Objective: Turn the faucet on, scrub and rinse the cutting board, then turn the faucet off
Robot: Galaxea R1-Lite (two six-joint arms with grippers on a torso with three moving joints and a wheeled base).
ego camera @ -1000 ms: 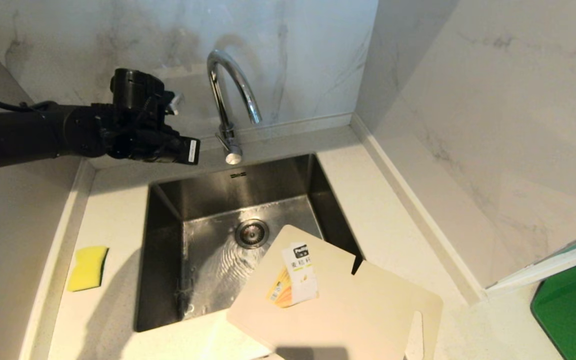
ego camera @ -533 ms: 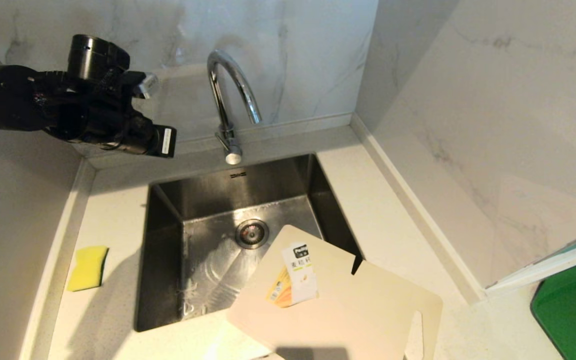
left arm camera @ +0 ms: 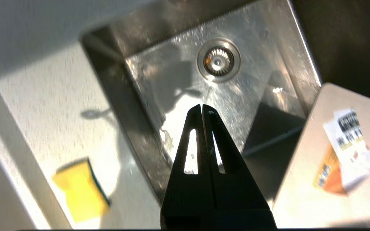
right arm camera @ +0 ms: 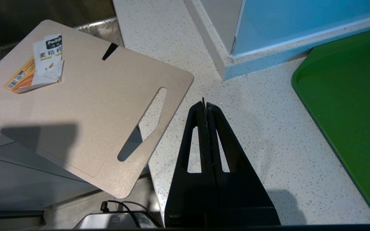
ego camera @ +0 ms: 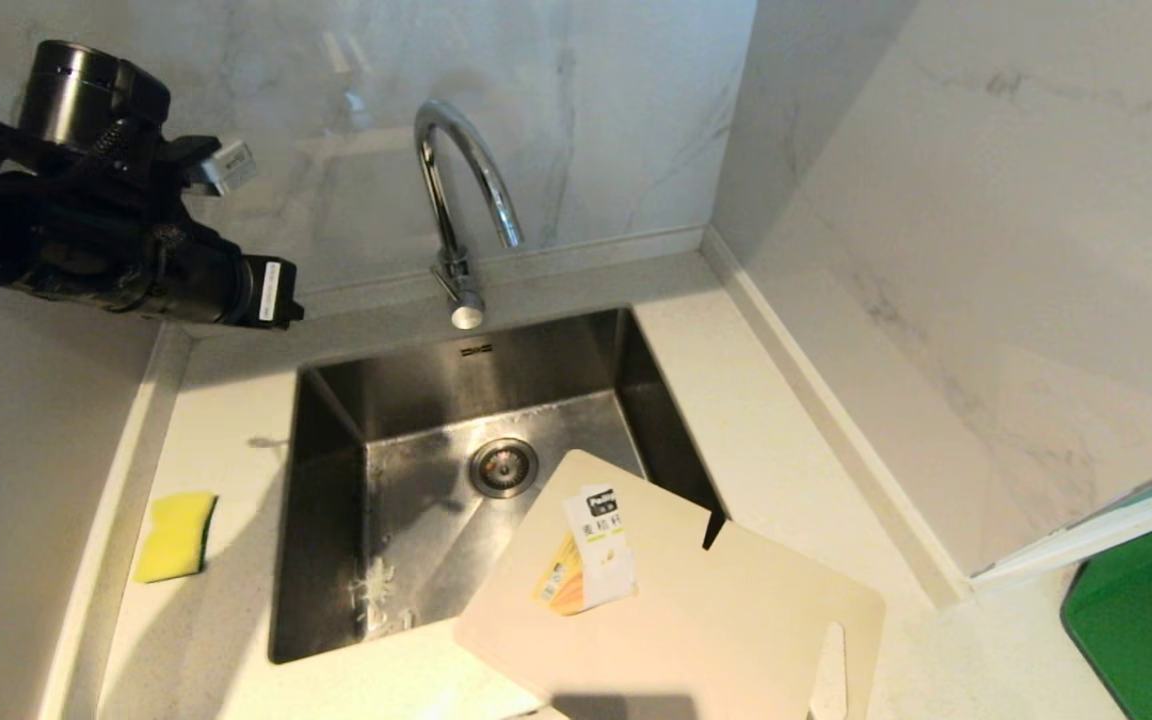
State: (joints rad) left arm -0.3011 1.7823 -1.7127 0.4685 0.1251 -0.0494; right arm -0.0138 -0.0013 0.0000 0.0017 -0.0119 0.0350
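Cutting board (ego camera: 676, 610) lies near us, one corner overhanging the sink (ego camera: 326, 520). Farther off, no water falls from the faucet (ego camera: 456, 200) and ripples have faded. Our left end effector (ego camera: 271, 292), clenched and empty, has withdrawn leftward; we judge the task finishing.

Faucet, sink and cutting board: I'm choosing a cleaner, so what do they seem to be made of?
Faucet: chromed metal, mirror-bright with sharp reflections. Sink: probably stainless steel, grey brushed sheen with glints on its wet floor. Cutting board: likely plastic, thin, matte beige, with a paper label.
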